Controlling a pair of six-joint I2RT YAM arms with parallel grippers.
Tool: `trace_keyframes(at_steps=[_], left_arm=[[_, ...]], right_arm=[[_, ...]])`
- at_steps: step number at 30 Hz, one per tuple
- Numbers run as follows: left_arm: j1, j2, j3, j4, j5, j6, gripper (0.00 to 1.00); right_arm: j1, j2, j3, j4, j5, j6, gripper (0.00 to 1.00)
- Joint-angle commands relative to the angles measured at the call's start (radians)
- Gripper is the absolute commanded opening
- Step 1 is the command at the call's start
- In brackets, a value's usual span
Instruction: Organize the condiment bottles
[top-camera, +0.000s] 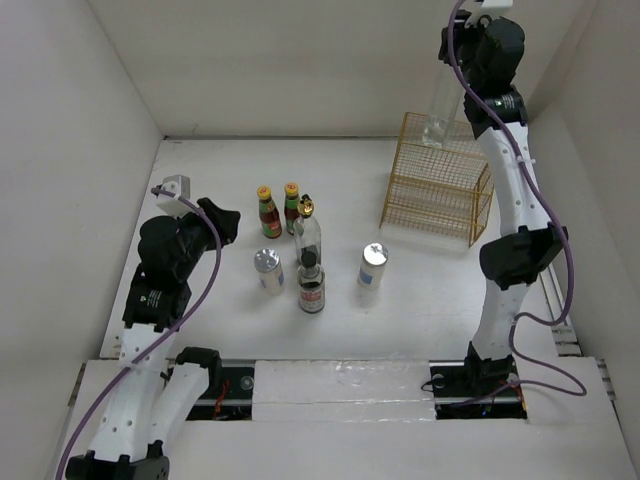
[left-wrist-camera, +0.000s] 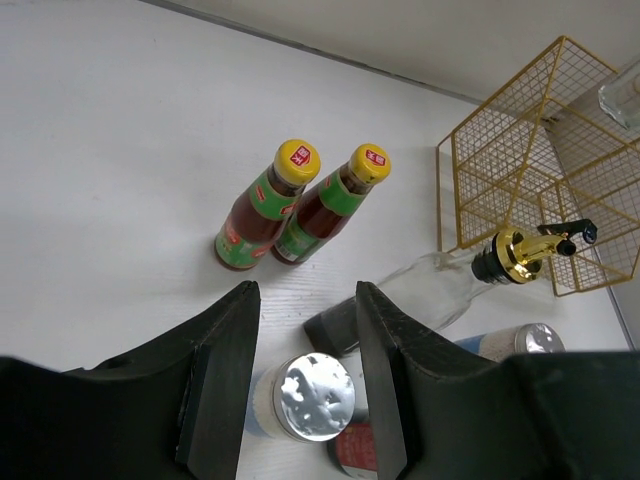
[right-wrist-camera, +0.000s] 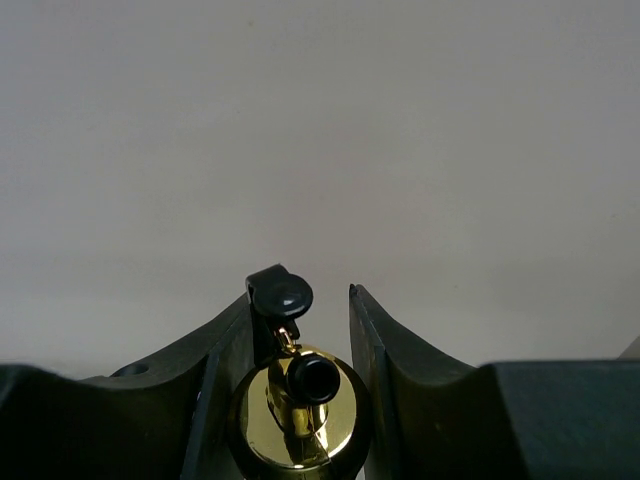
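White walled tabletop (top-camera: 300, 170); left tool (left-wrist-camera: 305, 292) spread, right tool (right-wrist-camera: 300, 300) apparently pinching a gold-topped bottle (right-wrist-camera: 290, 425).

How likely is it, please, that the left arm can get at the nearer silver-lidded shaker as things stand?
Probably yes: the left claw is open and held nearly level, well higher than the shaker, whose lid is uncovered, though the dark jar stands close beside it.
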Motion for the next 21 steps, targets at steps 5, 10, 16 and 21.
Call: trace_keyframes(at_steps=[5, 10, 16, 21], left_arm=[[0.009, 0.0, 0.011, 0.04, 0.001, 0.006, 0.39], [0.009, 0.0, 0.011, 0.04, 0.001, 0.006, 0.39], [0.009, -0.011, 0.011, 0.04, -0.009, 0.006, 0.39], [0.009, -0.02, 0.011, 0.04, -0.018, 0.006, 0.39]], right_arm=[[-0.006, -0.018, 0.046, 0.198, -0.079, 0.015, 0.0], [-0.016, 0.0, 0.036, 0.218, -0.138, 0.025, 0.0], [-0.035, 0.031, 0.036, 0.254, -0.23, 0.034, 0.0], [-0.046, 0.062, 0.026, 0.276, -0.304, 0.043, 0.0]])
